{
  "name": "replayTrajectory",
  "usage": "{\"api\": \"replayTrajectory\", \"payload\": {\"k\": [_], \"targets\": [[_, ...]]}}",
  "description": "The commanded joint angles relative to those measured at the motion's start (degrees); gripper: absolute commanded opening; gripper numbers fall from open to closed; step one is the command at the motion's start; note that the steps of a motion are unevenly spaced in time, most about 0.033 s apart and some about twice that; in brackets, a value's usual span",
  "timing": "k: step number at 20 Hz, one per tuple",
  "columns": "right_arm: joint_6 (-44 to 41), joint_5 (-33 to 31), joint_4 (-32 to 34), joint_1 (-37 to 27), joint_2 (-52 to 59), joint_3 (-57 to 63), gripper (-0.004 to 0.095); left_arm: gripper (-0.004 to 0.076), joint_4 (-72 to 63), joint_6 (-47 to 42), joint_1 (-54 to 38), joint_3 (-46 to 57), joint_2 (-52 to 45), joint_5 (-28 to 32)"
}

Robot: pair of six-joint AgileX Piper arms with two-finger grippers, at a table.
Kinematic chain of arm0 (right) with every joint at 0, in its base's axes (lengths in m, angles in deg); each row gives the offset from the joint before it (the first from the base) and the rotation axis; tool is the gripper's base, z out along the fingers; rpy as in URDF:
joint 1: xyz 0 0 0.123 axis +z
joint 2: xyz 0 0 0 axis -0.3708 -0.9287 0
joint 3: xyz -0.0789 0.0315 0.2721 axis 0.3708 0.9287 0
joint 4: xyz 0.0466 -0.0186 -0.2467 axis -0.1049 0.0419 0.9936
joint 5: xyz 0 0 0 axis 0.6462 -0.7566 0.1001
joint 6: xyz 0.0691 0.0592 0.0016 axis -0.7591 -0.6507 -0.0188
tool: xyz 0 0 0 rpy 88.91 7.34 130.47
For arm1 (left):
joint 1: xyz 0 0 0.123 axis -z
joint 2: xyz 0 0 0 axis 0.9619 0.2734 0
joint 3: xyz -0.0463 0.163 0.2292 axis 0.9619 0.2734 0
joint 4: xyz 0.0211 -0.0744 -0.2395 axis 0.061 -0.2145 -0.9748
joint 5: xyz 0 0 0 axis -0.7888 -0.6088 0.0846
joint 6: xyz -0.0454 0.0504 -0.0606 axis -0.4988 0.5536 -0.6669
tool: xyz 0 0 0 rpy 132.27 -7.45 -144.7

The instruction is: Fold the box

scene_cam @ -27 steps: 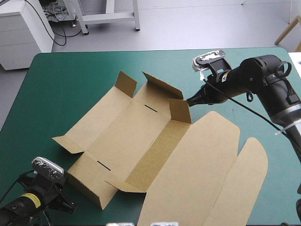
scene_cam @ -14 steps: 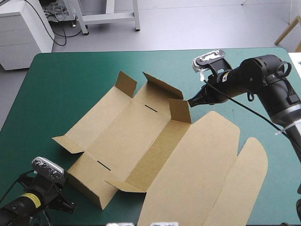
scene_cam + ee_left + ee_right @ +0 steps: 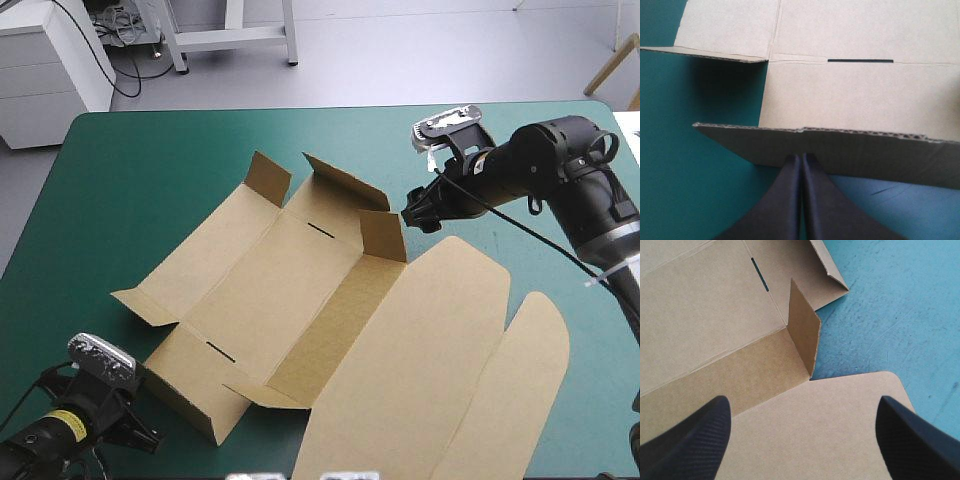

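Note:
The brown box point(image 3: 285, 285) lies as a cut sheet in the middle of the table, with its end walls and corner flaps partly raised. Its rounded lid point(image 3: 430, 350) lies flat toward the front right. My right gripper point(image 3: 418, 208) hovers just beyond the upright corner flap point(image 3: 383, 235), open and holding nothing. In the right wrist view that flap point(image 3: 805, 337) stands ahead of the right gripper point(image 3: 803, 407), whose fingers are spread over the lid point(image 3: 830, 440). My left gripper point(image 3: 801, 159) is shut, its tip a little short of the raised near wall point(image 3: 850, 150).
The teal-green cover point(image 3: 150, 200) is bare around the box to the left and at the far side. The lid's side wing point(image 3: 530, 380) reaches toward the table's front right edge. My left arm point(image 3: 90, 415) sits at the front left corner.
My right gripper has opened from shut and drawn back slightly from the corner flap. The box and my left arm have not moved.

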Motion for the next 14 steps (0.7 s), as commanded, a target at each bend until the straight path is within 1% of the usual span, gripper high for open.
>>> {"api": "replayTrajectory", "payload": {"k": [1,3,6,9,14], "targets": [[0.0,2.3,-0.8,-0.3,2.0,-1.3,0.0744,-0.001,-0.3,-0.1,0.1,-1.7,0.5,2.9],[0.0,3.0,-0.9,-0.3,2.0,-1.3,0.0742,-0.001,-0.3,-0.1,0.1,-1.7,0.5,2.9],[0.0,6.3,-0.3,-0.3,1.7,-1.3,0.0737,-0.001,-0.3,-0.1,0.1,-1.7,0.5,2.9],[2.0,5.5,-0.4,-0.3,-0.4,-1.3,0.0737,-0.001,-0.3,-0.1,0.1,-1.7,0.5,2.9],[6.4,7.6,-0.4,-0.3,-6.3,-1.3,0.0737,-0.001,-0.3,-0.1,0.1,-1.7,0.5,2.9]]}}
